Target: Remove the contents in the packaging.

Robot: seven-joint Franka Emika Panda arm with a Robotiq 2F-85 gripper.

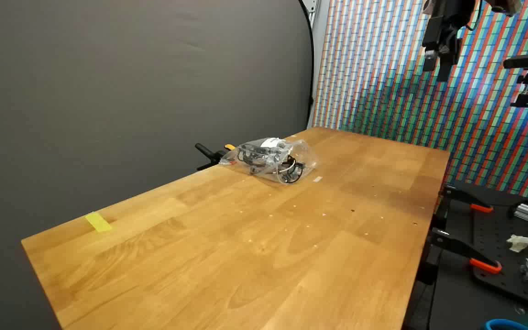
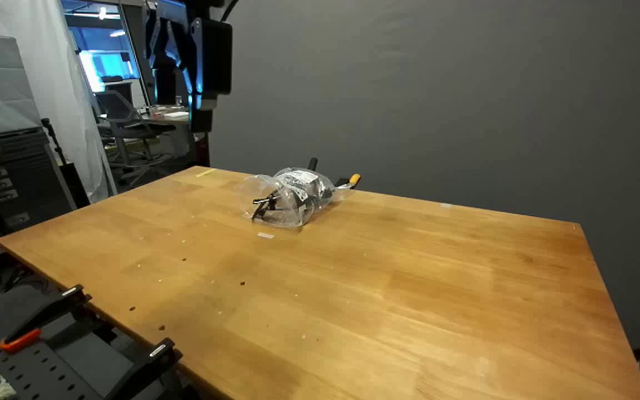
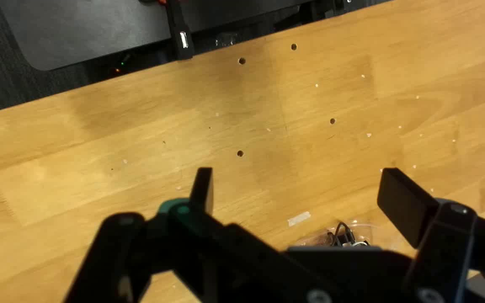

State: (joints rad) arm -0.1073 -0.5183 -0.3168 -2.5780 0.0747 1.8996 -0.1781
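Observation:
The packaging, a crinkled transparent plastic bag [image 1: 309,156], lies on its side near the table's back edge; it also shows in an exterior view [image 2: 296,176]. The contents, a black wiry object with thin cables [image 1: 293,170], are inside the bag; they also show in an exterior view [image 2: 267,205]. In the wrist view only one end of the bag [image 3: 369,230] and a few black cables [image 3: 342,235] show; the gripper body hides the rest. My gripper [image 3: 296,181] is open and empty, high above the table in both exterior views [image 1: 438,68] [image 2: 184,111], apart from the bag.
The wooden table [image 1: 227,266] carries a yellow tape scrap [image 1: 99,222] and a small white tape strip [image 1: 317,179]. A black and yellow clamp [image 2: 354,180] sits at the back edge behind the bag. Black clamps with orange parts [image 1: 484,265] grip the opposite edge, beside a dark side surface.

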